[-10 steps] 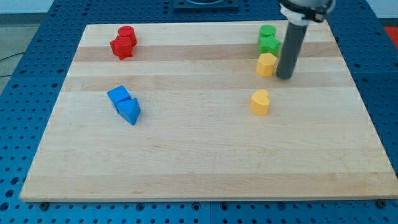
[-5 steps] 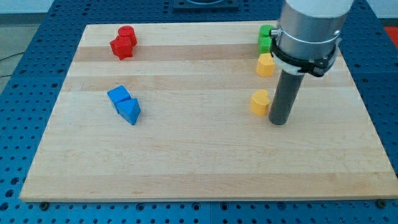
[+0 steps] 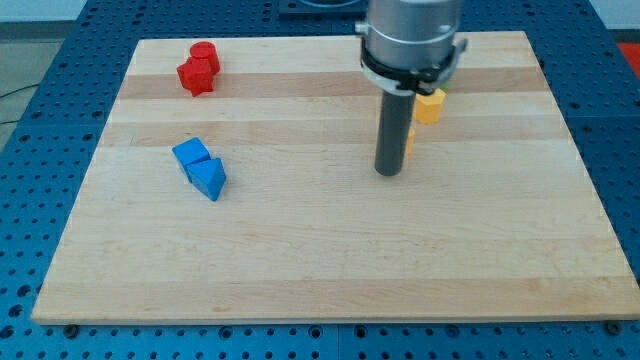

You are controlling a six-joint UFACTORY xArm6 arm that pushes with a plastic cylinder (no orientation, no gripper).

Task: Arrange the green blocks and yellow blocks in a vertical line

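My tip (image 3: 388,172), a bare rod with no claw, stands at 8 o'clock of a mostly hidden yellow block (image 3: 410,139); another yellow block (image 3: 431,105) sits at 1 o'clock. Green blocks are hidden. Probably light, rigid, slippery: push flat faces

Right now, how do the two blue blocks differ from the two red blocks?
The blue blocks lie at the view's left, mid-board; the red blocks sit near the view's top-left corner. One blue block looks triangular; one red block looks like a cylinder. Both pairs touch, and both lie far left of my tip.
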